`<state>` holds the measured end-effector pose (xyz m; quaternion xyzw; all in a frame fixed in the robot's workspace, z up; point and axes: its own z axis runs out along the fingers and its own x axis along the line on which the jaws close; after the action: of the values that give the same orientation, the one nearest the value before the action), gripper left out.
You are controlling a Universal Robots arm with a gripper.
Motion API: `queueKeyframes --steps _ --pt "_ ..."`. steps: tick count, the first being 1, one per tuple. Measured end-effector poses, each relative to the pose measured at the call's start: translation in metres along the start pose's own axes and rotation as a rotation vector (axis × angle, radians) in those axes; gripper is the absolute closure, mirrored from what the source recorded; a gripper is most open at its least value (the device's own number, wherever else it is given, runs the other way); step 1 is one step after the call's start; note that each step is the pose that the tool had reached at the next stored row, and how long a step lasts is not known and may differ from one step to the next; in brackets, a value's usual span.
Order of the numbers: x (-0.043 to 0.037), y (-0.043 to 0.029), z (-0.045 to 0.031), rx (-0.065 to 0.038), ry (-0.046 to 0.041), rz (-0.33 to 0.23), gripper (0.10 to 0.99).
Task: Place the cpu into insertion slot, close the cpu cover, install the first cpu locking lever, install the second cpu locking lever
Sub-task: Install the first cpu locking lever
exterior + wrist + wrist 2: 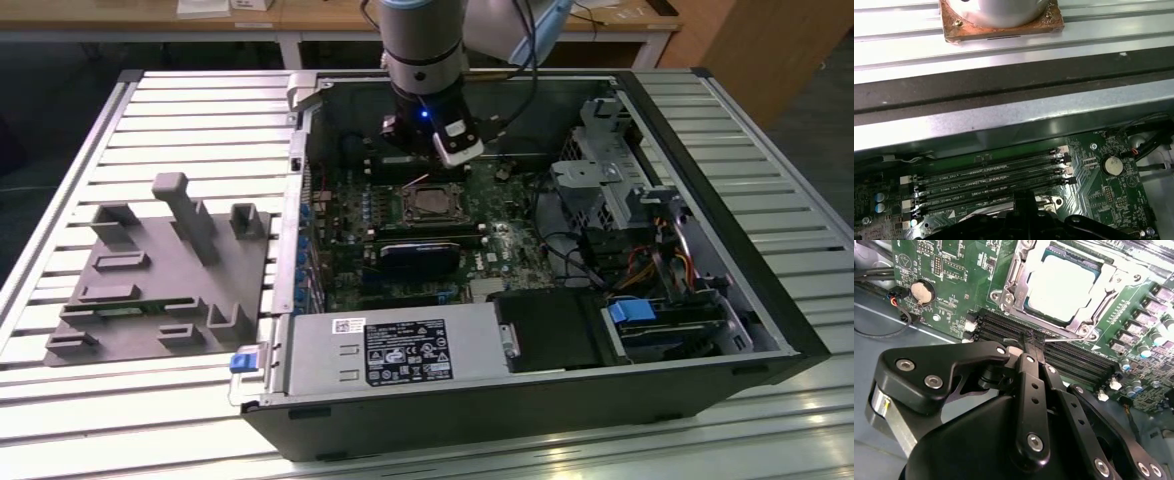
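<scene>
**Operator:** Report the position of the cpu (pixel 1064 287).

**Technician:** The cpu is seated in the insertion slot (pixel 406 200) on the motherboard (pixel 954 270), inside the open computer case (pixel 747 130). The case lies on the slatted surface (pixel 200 110). The cpu cover (pixel 1019 280) lies flat over the chip, and its window frames the grey metal top.

**Operator:** Report the condition of the hand (pixel 1033 340).

**Technician:** Clenched. In the second wrist view the fingertips (pixel 1029 342) are pressed together just beside the socket, above the long memory slots (pixel 1004 327). A thin metal rod (pixel 1069 339) runs from the fingertips along the edge of the cover. The rod is not pinched between them.

**Operator:** Report the location of the arm (pixel 424 50).

**Technician:** In the exterior view it stands over the far part of the board, with the hand just beyond the socket. A grey fixture block (pixel 160 270) sits on the surface to the exterior view's left of the case. The grey power supply (pixel 320 350) occupies the near side.
</scene>
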<state>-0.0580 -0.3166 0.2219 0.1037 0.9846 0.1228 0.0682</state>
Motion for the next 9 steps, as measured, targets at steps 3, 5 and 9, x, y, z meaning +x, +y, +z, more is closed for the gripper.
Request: queueKeyframes --steps 3,5,9 --pt "0.0006 0.0013 0.0015 0.001 -0.0021 0.008 0.984" --pt "0.001 0.0021 0.0026 0.002 -0.0034 0.012 0.984" --pt "0.0021 0.0044 0.0042 0.003 -0.0063 0.02 0.984"
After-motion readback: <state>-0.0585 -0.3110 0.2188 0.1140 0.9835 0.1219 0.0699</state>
